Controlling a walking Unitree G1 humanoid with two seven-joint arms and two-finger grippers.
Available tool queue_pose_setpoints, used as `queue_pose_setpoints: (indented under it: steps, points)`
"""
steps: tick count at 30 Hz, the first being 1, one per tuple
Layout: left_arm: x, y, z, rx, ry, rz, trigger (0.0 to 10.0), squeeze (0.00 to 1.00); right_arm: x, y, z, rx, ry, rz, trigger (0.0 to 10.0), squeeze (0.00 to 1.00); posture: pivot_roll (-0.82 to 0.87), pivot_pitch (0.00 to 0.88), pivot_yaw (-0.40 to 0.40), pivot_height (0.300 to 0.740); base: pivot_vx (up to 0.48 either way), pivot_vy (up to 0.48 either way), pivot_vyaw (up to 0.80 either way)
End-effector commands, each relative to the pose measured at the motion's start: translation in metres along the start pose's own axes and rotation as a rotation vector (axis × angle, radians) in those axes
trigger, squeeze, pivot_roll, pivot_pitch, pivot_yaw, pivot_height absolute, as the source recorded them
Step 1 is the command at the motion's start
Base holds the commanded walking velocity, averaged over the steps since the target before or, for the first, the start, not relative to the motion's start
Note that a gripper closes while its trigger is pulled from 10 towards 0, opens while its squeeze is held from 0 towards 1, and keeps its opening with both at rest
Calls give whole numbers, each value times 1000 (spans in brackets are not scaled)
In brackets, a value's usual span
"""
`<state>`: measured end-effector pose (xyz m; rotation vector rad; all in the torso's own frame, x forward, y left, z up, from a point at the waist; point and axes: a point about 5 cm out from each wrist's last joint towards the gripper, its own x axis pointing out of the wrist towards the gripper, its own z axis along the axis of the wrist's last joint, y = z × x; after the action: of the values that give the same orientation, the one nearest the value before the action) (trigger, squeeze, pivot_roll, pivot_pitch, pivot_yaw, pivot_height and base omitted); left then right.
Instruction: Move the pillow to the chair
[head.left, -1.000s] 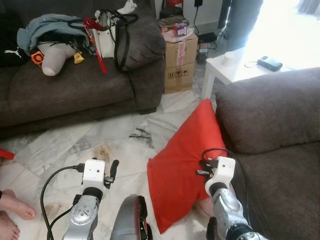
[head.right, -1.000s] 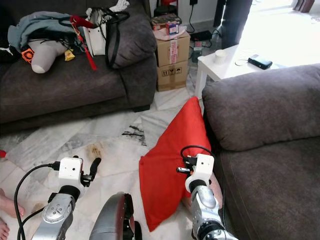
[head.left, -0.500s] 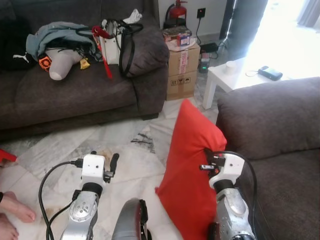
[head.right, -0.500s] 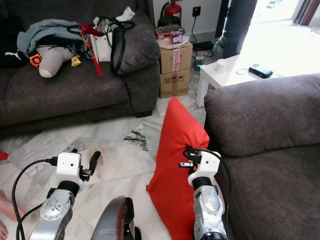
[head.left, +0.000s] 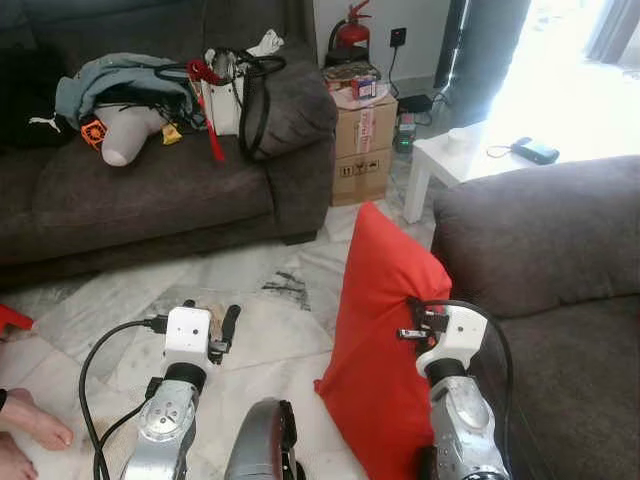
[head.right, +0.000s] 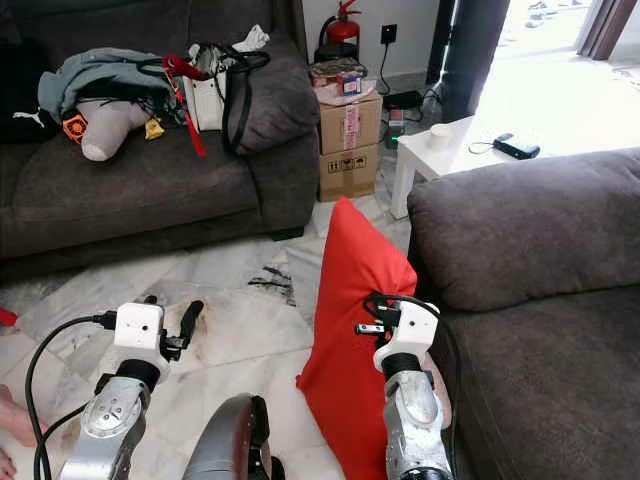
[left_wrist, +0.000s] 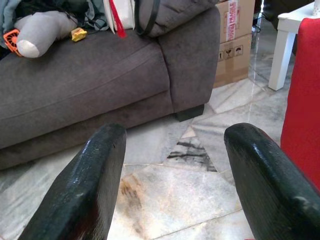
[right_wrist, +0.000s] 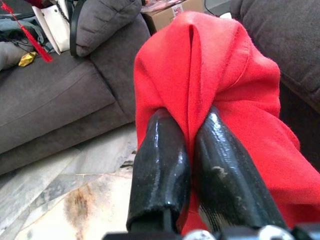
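- The red pillow (head.left: 385, 350) is held on edge, upright, over the marble floor (head.left: 250, 290), just beside the grey armchair (head.left: 540, 230) on the right, its far corner pointing up
- The right gripper (right_wrist: 187, 165) has its two black fingers pressed together on a fold of the pillow's cloth, so the grip is made
- The left gripper (left_wrist: 172, 175) is spread wide and holds nothing; it hovers over the floor to the left of the pillow
- Whether the pillow's lower corner rests on the floor or hangs just clear is hard to tell, as the right arm hides it
- Judged from this, grasping is done; the lift over the chair's arm and the setting down on its seat (head.right: 560, 340) are left
- The far sofa (head.left: 150, 180) with its clutter of bags and clothes (head.left: 130, 75) lies well apart and plays no part
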<state>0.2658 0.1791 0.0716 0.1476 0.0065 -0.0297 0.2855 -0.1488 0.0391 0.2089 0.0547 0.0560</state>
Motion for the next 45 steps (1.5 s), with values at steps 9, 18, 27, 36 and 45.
queue_pose_setpoints:
  steps: [9,18,27,36,45]
  points:
    - [-2,3,-3,-7,10,10,10000,0,11,5,33,-11,-145,29,10000,0,35,9,72,632,0,0,0]
    - [-2,3,-3,-9,12,15,10000,0,12,7,32,-7,-132,37,10000,0,37,16,72,683,0,0,0]
    - [-1,3,-3,-9,11,17,10000,0,12,7,31,-7,-124,35,10000,0,38,20,70,732,0,0,0]
    - [-1,3,-3,-9,12,18,10000,0,13,7,32,-4,-122,38,10000,0,41,22,70,740,0,0,0]
    - [0,4,-3,-7,9,17,10000,0,14,7,33,1,-132,44,10000,0,41,23,71,740,0,0,0]
